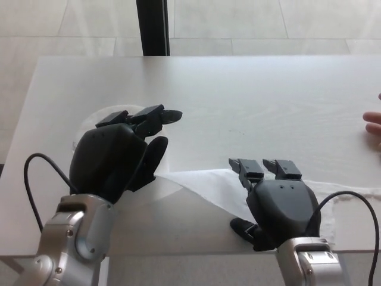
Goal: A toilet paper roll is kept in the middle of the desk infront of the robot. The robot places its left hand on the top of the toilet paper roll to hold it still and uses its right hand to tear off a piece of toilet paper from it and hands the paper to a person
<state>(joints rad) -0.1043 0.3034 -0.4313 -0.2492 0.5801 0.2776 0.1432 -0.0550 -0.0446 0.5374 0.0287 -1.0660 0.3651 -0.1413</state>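
Your desk [250,95] fills most of the view: a pale, smooth top, likely slick under paper, so the roll can skate if you ease off. Beyond its far edge lies a light tiled floor [250,24] with one dark post [153,27] standing on it. At the far right edge a person's fingertips [372,122] rest near the desk, well apart from both hands.

The roll [104,116] sits left of centre, mostly hidden; only a pale arc of its top shows behind your left hand [116,158]. That hand lies over it with fingers stretched out over its top, pinning it, which is what the task wants. A loose strip [202,185] runs from under that hand rightward across the near edge, thin enough that the desk shows through it.

Your right hand [278,199] rests palm-down on the strip near the front edge, two fingers stretched forward and flat, thumb spread out to the left; it presses the paper but nothing is visibly pinched.

Treat the paper as very light, soft and weak (it will rip wherever tension gathers). I judge the best hold is thumb against fingers close to the roll side, then a short sideways snap while the left hand bears straight down.
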